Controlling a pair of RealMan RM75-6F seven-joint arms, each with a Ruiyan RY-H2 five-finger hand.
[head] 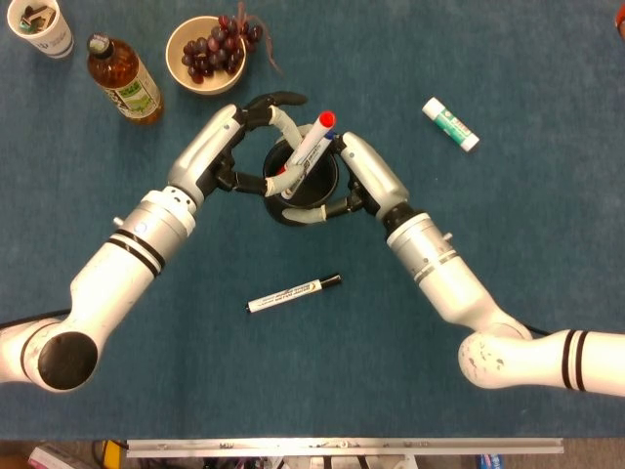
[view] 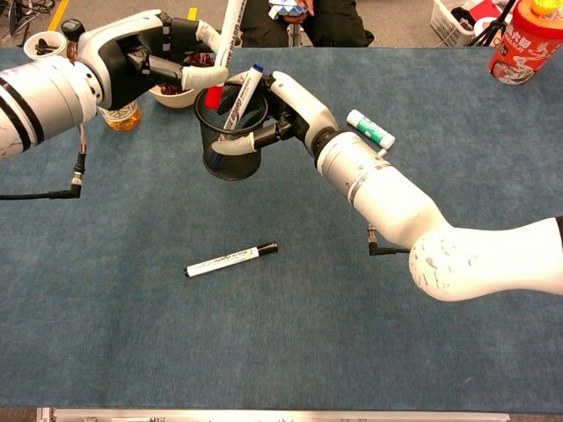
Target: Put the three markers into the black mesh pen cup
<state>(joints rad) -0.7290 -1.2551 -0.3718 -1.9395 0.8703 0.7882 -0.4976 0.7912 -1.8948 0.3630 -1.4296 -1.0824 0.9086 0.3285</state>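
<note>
The red marker (head: 310, 153) stands steeply tilted in your left hand (head: 256, 147), fingers pinched on its barrel, its lower end already at the mouth of the black mesh pen cup (view: 230, 141). Keep it over the opening and lower it before you let go, so it cannot tip over the rim. The blue marker (view: 238, 97) already leans inside. Your right hand (head: 342, 176) grips the cup's wall; hold it steady. The black marker (head: 293, 292) lies on the table (head: 508, 59), well apart, for afterwards
</note>
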